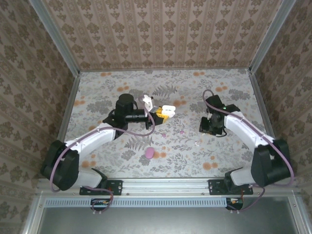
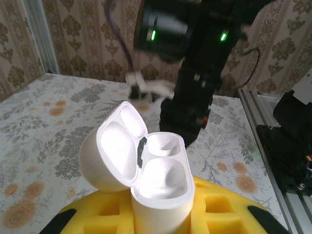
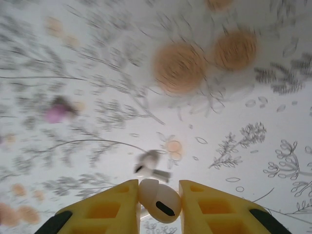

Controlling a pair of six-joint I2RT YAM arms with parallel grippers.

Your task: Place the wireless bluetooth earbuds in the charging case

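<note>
My left gripper is shut on a white charging case, which stands upright between the yellow fingers. Its lid is swung open to the left and both wells are empty. My right gripper hangs just above the table, to the right of the case, shut on a white earbud. A second white earbud lies on the cloth just below it. Small pink buds lie between the two arms, and one pink bud appears blurred in the right wrist view.
A magenta oval case lies on the patterned cloth near the front, between the arms. A small white part of the arm sits just behind the left gripper. Metal rails and patterned walls bound the table. The dark right arm stands behind the open case.
</note>
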